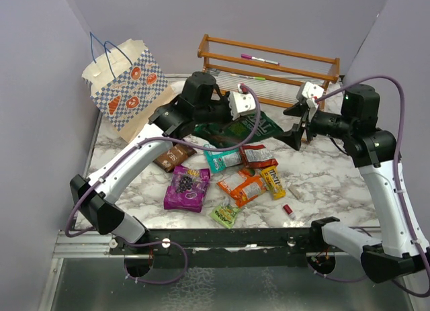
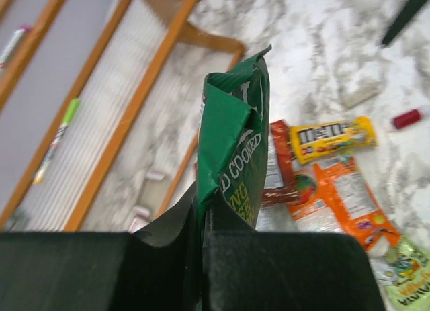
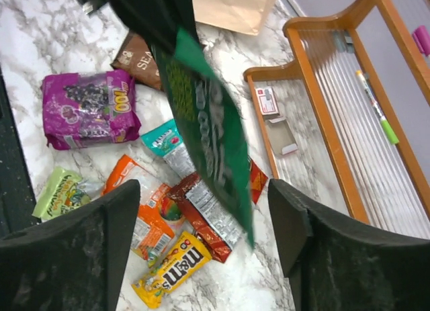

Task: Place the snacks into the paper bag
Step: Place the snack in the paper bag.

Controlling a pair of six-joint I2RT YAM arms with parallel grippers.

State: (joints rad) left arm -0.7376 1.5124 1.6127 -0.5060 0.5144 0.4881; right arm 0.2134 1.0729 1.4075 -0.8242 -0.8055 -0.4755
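My left gripper (image 1: 235,117) is shut on the top edge of the large green multipack (image 1: 243,129), which hangs above the other snacks in the left wrist view (image 2: 235,143) and the right wrist view (image 3: 208,136). On the marble lie the brown (image 1: 173,155), purple (image 1: 187,188), teal (image 1: 223,158), red (image 1: 258,154), orange (image 1: 242,185), yellow (image 1: 273,182) and light-green (image 1: 226,214) packets. The checked paper bag (image 1: 124,82) stands open at the back left. My right gripper (image 1: 293,123) is open and empty, just right of the green pack (image 3: 203,210).
A wooden rack (image 1: 269,66) with markers stands at the back, right of the bag. A tiny red cylinder (image 1: 287,209) and a small beige stick (image 1: 294,192) lie right of the packets. Grey walls close in both sides and the back.
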